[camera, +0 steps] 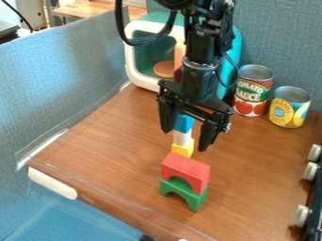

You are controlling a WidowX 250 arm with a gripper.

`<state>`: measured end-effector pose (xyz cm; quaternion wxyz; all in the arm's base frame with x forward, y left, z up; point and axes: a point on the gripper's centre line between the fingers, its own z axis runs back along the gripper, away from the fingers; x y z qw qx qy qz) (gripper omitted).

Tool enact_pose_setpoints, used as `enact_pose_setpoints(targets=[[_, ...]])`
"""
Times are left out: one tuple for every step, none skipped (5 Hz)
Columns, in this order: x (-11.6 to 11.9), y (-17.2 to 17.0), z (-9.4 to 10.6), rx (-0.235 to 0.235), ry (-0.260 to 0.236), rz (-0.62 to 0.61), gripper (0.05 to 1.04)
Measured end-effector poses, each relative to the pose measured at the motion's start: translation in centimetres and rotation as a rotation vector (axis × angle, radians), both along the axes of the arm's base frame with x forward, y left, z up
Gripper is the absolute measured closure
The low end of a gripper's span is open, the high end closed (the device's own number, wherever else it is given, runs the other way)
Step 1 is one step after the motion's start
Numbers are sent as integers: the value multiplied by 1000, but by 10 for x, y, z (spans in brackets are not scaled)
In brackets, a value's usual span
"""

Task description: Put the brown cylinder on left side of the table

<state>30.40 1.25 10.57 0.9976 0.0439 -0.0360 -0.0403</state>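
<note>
Hanging over the middle of the brown wooden surface (107, 146), the black two-finger claw (184, 140) has its fingers apart, one on each side of a blue block (184, 123) and white cylinder (182, 138) as seen here. Whether it surrounds them, I cannot tell. Below these in view come a yellow block (182, 149), then a red arch block (185, 168) on a green arch block (182, 189).

A reddish-brown piece (178, 75) shows higher up, partly hidden by the arm, below an upright pale-orange piece (179, 51); it may be the brown cylinder, but its shape is unclear.

At the far side stands an open-fronted teal-and-white toy box (131, 59) with a round orange-brown disc (164, 69) inside. Right of it, a tomato sauce can (253, 92) stands beside a yellow-labelled can (290, 108).
</note>
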Motion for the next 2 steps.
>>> enact_pose_setpoints(targets=[[0,-1,-7,-4,23,3,84],[1,-5,-4,-33,25,5,84]])
